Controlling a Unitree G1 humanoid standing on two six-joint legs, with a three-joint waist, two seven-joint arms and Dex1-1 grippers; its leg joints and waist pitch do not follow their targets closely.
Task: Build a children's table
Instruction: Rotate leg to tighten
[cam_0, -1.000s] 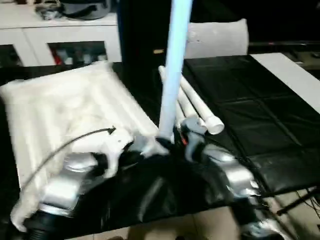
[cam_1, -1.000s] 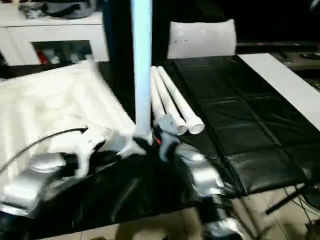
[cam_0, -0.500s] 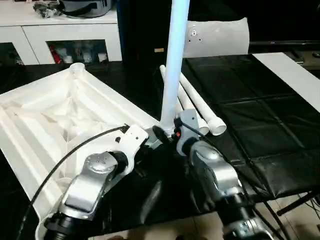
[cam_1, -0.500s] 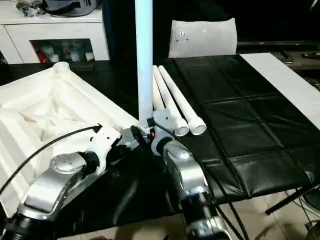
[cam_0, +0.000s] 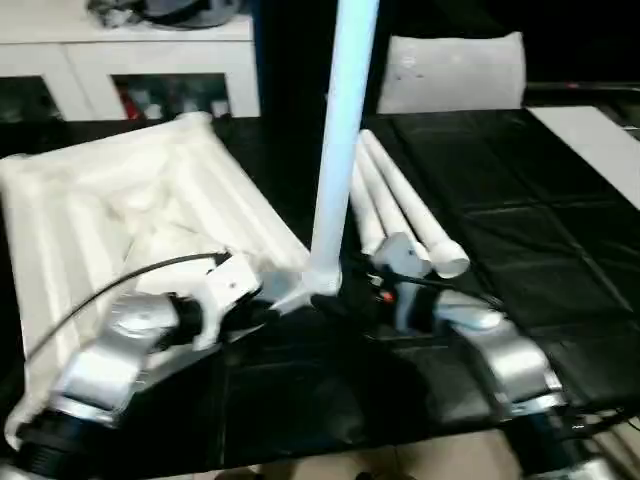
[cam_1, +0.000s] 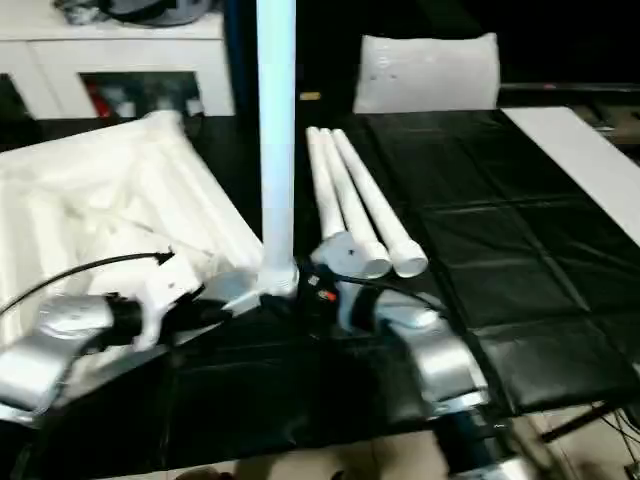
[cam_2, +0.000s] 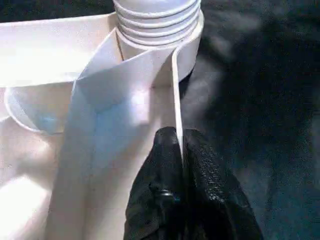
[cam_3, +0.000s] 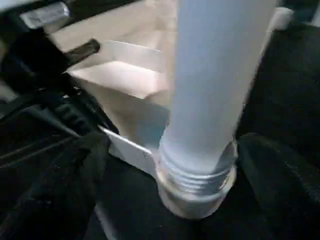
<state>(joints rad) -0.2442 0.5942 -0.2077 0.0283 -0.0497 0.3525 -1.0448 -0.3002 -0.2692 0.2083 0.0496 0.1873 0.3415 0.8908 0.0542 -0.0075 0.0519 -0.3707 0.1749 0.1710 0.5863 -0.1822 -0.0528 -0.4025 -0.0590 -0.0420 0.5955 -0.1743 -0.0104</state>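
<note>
We see the tabletop (cam_0: 120, 210) lying underside-up on the black desk (cam_0: 540, 250). One leg (cam_0: 335, 150) stands vertical in its corner socket (cam_3: 192, 192). Left tool (cam_2: 181, 170) pinches the rim (cam_2: 176, 100); right tool (cam_3: 170, 185) flanks the leg, released.

Our left gripper (cam_2: 181, 150) is pinched tight, its forearm angling inward; our right gripper (cam_3: 170, 165) stands spread wide, opposite it.

White ribbed tabletop (cam_0: 120, 210) at left; white upright leg (cam_0: 338, 150), bluish in the light; three white legs (cam_0: 400, 205) at right. Black quilted cover (cam_0: 530, 260). Silver forearms, black fingers (cam_2: 200, 190). White cabinet (cam_0: 150, 50) far.
</note>
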